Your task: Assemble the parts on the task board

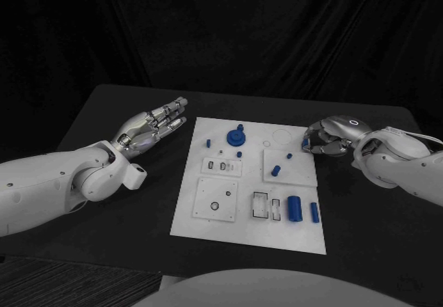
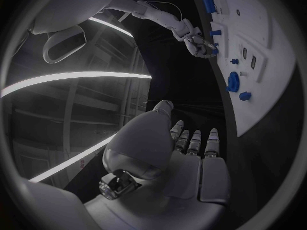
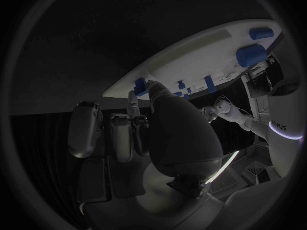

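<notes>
The task board (image 1: 248, 217) lies mid-surface (image 1: 111, 243), blue parts (image 1: 294, 207) on it. Left robot hand (image 1: 152, 126) hovers beside its far left corner, released (fingers extended). Right robot hand (image 1: 325, 138) sits at its far right edge, fingers curled; I cannot tell whether it holds anything.

The task board (image 1: 248, 224) lies in the middle of the table (image 1: 111, 249). The left hand (image 1: 152, 125) hovers just beside the board's left edge; the right hand (image 1: 325, 137) sits at its far right corner. A gear-shaped part (image 1: 238, 136) stands near the far edge, and two cylinders (image 1: 294, 208) lie at the near right.
</notes>
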Controlling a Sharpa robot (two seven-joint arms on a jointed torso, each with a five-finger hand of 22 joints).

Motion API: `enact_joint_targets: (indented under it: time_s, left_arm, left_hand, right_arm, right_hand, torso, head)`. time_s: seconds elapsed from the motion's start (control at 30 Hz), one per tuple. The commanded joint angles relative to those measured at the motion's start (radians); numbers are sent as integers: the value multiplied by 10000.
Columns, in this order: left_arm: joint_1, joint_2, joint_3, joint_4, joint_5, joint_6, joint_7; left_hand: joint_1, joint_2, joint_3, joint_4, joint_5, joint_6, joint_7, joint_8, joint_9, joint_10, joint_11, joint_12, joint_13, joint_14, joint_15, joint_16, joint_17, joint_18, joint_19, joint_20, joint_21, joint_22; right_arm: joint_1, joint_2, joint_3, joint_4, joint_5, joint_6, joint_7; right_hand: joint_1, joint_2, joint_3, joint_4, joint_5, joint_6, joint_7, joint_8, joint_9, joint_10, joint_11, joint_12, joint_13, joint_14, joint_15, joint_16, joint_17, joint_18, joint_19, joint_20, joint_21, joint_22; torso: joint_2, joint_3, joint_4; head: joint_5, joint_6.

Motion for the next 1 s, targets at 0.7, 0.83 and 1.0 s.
enact_joint_targets:
  time_s: [0.7, 0.83, 1.0]
  left_arm:
    - [-36, 22, 8, -7, 14, 171, 641]
    - [-36, 44, 8, -14, 14, 153, 630]
    - [-36, 78, 8, -18, 14, 132, 633]
  left_hand:
    - [-20, 47, 48, 13, -13, -3, 56, 23, 8, 21, 77, -35, -13, -22, 82, -37, -10, 111, 10, 62, -58, -14]
    - [-20, 47, 48, 13, -13, -3, 56, 23, 8, 21, 77, -35, -13, -22, 82, -37, -10, 111, 10, 62, -58, -14]
    - [-28, 36, 92, -5, -19, 7, 65, 23, 9, 21, 81, -35, -13, -22, 97, -37, -10, 120, 10, 83, -58, -14]
  right_arm:
    - [160, -329, 7, 862, -9, -848, -89]
    - [458, -424, 8, 1514, -9, -938, -188]
    - [753, -371, 8, 2460, -9, -897, -217]
  right_hand:
    - [378, 142, 195, -358, 665, 353, -95, 1034, 614, 1046, -60, 25, 2635, 1057, -27, -7, 2601, -1, 4, -45, -66, 1814]
    - [367, 125, 188, -356, 657, 349, -75, 1046, 623, 1046, -50, 25, 2635, 1051, -25, -28, 2579, 5, -6, -46, -96, 1805]
    - [366, 122, 189, -357, 656, 346, -70, 1049, 625, 1046, -46, 25, 2635, 1052, -23, -25, 2582, 3, -3, -47, -91, 1807]
  torso:
    - [-1, 0, -4]
    - [0, -3, -3]
    - [-3, -2, 3]
  head:
    - [5, -5]
    - [33, 48]
    - [120, 38]
